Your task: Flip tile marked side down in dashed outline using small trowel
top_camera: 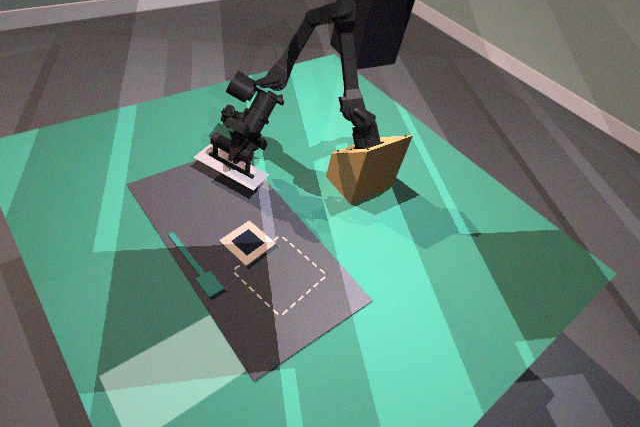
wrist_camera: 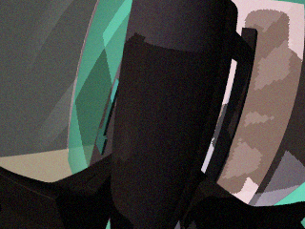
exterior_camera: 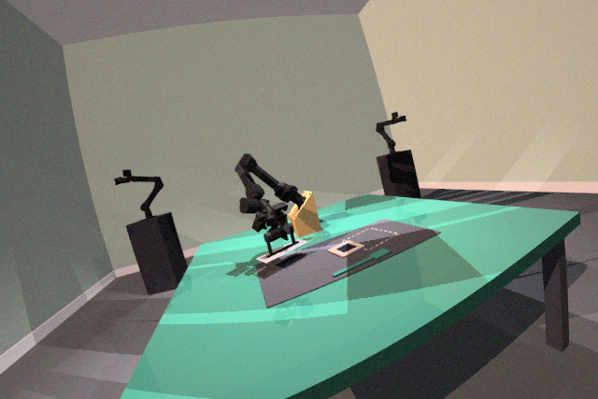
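Note:
My gripper is shut on the thick black handle of a trowel with a wide pale blade. The blade hangs above the mat's far end, with a shadow beneath. The gripper's fingertips are hidden in the top and exterior views. A square tile lies on the mat, dark marked square up. It lies beside one edge of the dashed outline; its body is mostly or wholly outside.
A flat teal tool with a long thin handle lies along the mat's edge, beyond the tile from the arm. The arm stands on a yellow wedge-shaped base. Black pedestals stand beyond the green table.

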`<state>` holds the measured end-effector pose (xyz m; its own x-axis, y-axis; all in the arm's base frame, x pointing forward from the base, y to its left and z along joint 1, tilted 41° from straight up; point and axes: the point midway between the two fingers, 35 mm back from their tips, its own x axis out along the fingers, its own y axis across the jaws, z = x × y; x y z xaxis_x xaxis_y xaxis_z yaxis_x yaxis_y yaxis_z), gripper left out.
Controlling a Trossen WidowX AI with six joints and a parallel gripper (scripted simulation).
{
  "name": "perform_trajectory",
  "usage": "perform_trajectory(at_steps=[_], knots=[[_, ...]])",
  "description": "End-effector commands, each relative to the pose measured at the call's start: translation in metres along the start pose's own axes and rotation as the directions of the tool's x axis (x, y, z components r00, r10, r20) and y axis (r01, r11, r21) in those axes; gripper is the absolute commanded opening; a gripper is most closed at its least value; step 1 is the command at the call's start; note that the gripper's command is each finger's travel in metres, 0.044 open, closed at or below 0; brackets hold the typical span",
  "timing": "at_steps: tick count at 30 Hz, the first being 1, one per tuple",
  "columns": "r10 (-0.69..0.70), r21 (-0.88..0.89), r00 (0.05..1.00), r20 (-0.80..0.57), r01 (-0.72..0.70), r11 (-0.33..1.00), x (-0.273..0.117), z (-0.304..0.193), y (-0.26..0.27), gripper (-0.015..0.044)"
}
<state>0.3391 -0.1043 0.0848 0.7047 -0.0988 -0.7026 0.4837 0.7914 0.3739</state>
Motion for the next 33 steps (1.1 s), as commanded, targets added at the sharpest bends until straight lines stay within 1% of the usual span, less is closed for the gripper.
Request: perform_trajectory(at_steps=[1, 12, 22, 29, 33], knots=[[0.005, -0.001, 1.0, 0.023, -0.005, 1.0, 0.013, 0.003, 0.012, 0.0], [-0.007, 0.02, 0.995, 0.1, 0.005, 1.0, 0.051, 0.003, 0.038, 0.0], [-0.006, 0.039, 0.986, 0.166, 0.0, 0.999, 0.081, -0.008, 0.063, 0.0], [0.004, 0.073, 0.975, 0.221, -0.02, 0.997, 0.097, -0.015, 0.08, 0.0], [0.005, 0.076, 0.974, 0.226, -0.023, 0.997, 0.099, -0.016, 0.082, 0.0]])
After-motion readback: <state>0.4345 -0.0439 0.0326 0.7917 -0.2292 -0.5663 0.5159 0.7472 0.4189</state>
